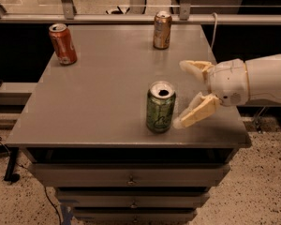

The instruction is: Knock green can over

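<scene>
Poised to tip the green can (160,108)
My gripper (181,93) hangs spread apart just right of it above the counter (107,88), ready for a sideways shove.

Smooth, matt grey flat table top (107,102), catching a dull sheen. Near its front edge, green aluminium drink can (160,109): glossy printed body, bright silver metal top. Toward its back edge, glossy orange-red metal can (62,44) and shiny brown-gold metal can (162,30). Over its right edge, cream smooth-plastic two-finger gripper (180,93), fingers spread, looking semi-matt; beyond that edge, smooth white plastic arm shell (253,78).
</scene>
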`<state>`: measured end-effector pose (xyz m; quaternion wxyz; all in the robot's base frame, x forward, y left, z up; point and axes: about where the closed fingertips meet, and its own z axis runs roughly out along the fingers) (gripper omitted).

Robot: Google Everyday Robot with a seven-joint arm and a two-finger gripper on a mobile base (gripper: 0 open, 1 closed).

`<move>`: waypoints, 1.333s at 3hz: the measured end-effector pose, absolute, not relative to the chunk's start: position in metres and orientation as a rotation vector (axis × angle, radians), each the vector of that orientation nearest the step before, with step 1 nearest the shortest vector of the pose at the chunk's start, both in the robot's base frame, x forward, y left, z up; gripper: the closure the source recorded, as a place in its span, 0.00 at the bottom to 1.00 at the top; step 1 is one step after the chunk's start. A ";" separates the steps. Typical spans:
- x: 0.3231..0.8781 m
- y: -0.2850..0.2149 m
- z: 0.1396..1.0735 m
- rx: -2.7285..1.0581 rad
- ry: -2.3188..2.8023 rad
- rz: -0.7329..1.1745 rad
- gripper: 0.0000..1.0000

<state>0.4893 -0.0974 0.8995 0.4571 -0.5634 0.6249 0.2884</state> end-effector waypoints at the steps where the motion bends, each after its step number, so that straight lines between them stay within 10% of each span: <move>1: 0.488 -0.065 0.891 -1.337 1.464 0.821 0.00; 4: 0.523 0.032 0.922 -1.299 1.194 0.978 0.00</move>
